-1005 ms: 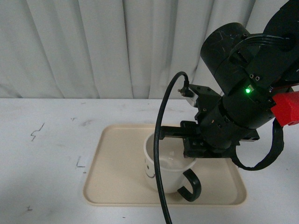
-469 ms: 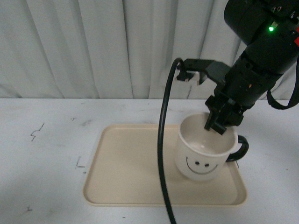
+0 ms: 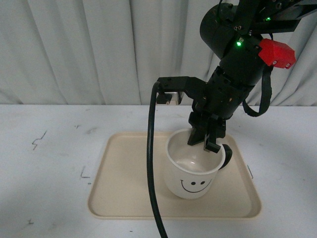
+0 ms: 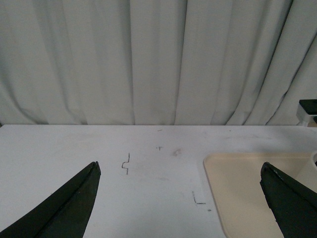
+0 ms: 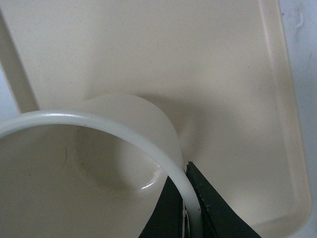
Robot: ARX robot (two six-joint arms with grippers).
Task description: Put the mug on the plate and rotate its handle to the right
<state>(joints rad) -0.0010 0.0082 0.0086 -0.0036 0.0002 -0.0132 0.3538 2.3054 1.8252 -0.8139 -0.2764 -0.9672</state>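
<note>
Risk note: right claw (image 3: 208, 143) pinched the mug (image 3: 192, 179) rim, on plate (image 3: 124, 191).
We feared that thin pinch slipping mid-turn and tipping it; left claw (image 4: 181, 165) gaped empty.

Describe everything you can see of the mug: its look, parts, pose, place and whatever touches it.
The mug is round and cream-white, glossy like ceramic. It has a black smiley face turned toward the front camera and a thin black loop handle at its rear right. It appears to stand upright and empty on the beige plate, right of the plate's middle. The right gripper pinches its rim near the handle, one finger inside and one outside.
</note>
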